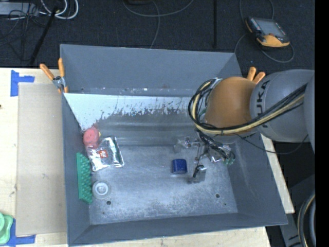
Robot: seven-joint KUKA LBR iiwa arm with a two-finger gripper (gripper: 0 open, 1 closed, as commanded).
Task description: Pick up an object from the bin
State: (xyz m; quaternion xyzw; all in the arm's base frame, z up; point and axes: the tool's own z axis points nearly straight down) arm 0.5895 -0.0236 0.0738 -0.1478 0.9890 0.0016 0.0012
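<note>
The hand (198, 173) sits low in the grey bin (149, 71), just beside a small blue block (179, 166), whether released or clenched I cannot tell, while a pink ball (91, 136), shiny packet (106, 154), green ridged strip (83, 176) and round cap (101, 189) lie well apart.

One camera looked down on the grey metal bin (154, 76) from above and somewhat to one side, far wall at the top. It stood back enough to take in the whole bin, the arm (288, 107) entering at right, and dark floor (180, 19) beyond.
</note>
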